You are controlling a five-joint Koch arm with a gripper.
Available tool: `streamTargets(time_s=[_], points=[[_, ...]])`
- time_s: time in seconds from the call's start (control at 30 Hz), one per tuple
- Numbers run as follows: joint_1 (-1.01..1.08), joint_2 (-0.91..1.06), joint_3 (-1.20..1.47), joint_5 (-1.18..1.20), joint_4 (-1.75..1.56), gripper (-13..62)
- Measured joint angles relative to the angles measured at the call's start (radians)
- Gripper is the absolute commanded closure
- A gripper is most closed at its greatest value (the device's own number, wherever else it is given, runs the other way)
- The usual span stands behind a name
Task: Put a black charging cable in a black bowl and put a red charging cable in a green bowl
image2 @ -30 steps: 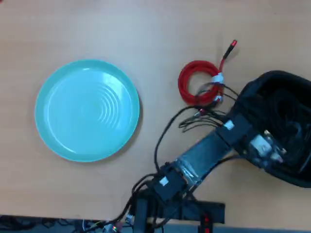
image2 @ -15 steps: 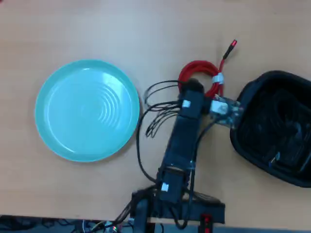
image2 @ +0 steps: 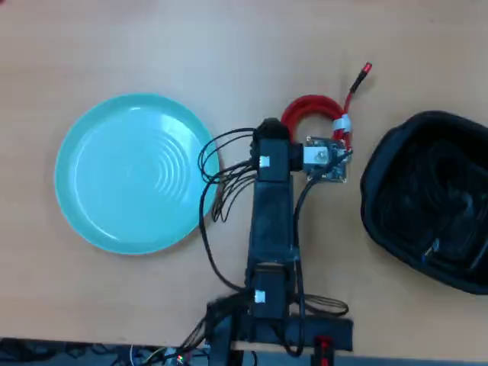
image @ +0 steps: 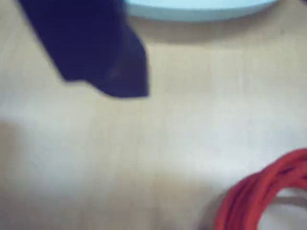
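Note:
The red charging cable [image2: 313, 107] lies coiled on the wooden table, with its white tie [image2: 341, 124] and a plug end [image2: 366, 70] showing; the arm covers the coil's lower part. It also shows in the wrist view [image: 259, 196] at the bottom right. My gripper [image: 129, 88] hangs over bare table beside the coil, apart from it; only one dark jaw shows. The green bowl [image2: 133, 171] is empty at the left, and its rim [image: 192, 10] shows in the wrist view. The black bowl [image2: 381, 191] stands at the right. The black charging cable [image2: 435, 245] lies faintly visible inside it.
The arm [image2: 271, 221] reaches up from its base at the table's front edge [image2: 267, 328], trailing thin black wires [image2: 217, 164] towards the green bowl. Bare wood lies along the far side of the table.

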Motion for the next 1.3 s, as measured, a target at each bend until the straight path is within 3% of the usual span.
streamTargets(time_s=[0.53,1.0,1.3], points=[[0.029,-0.244,0.000,0.075,-0.189,-5.9],[0.037,-0.313,0.000,0.541,-0.195,-5.3],[0.038,-0.368,0.028,0.588,-0.204,-4.9]])
